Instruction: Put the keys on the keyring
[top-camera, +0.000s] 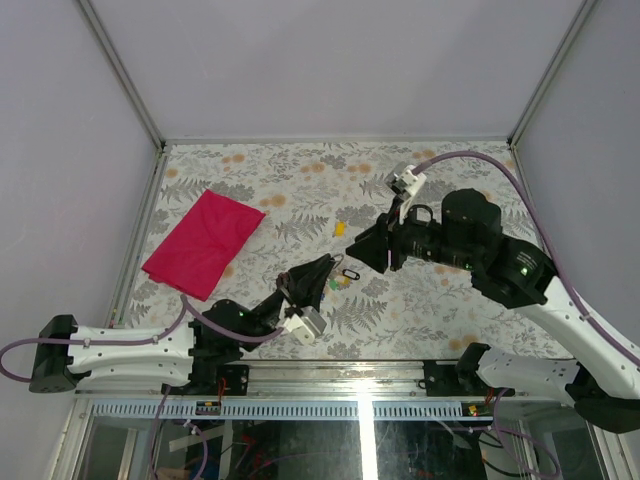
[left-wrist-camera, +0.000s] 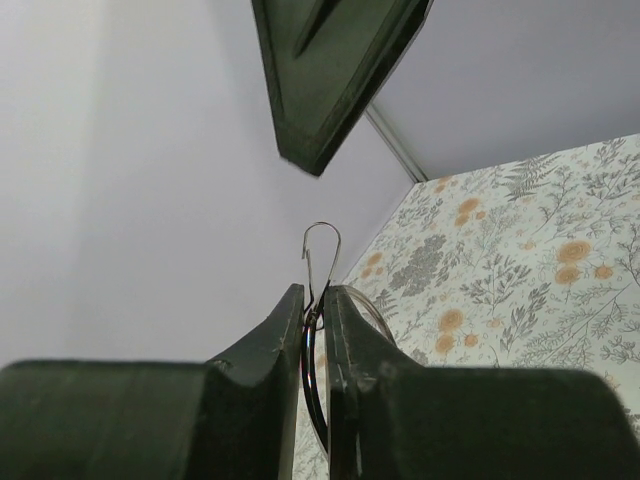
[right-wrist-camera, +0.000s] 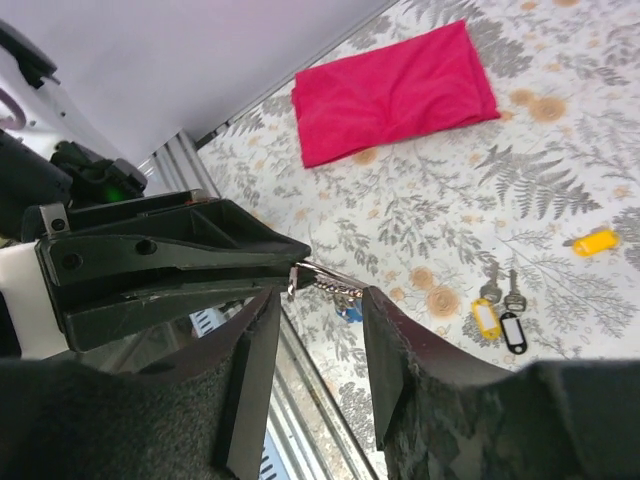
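My left gripper (left-wrist-camera: 315, 292) is shut on the thin silver keyring (left-wrist-camera: 311, 345); a wire loop (left-wrist-camera: 322, 250) sticks up past the fingertips. In the right wrist view the ring (right-wrist-camera: 325, 273) juts from the left gripper (right-wrist-camera: 160, 265), and a key with a blue tag (right-wrist-camera: 348, 312) hangs from it. My right gripper (right-wrist-camera: 320, 296) is open, its fingers on either side of the ring without touching it. Keys with a yellow tag (right-wrist-camera: 485, 316) and a black tag (right-wrist-camera: 513, 331) lie on the table. In the top view the two grippers (top-camera: 325, 263) (top-camera: 363, 248) meet at mid-table.
A red cloth (top-camera: 204, 242) lies at the left of the floral table (top-camera: 440, 170). A lone yellow tag (top-camera: 340, 228) lies behind the grippers. White walls close the left, back and right. The metal rail (top-camera: 360, 372) runs along the near edge.
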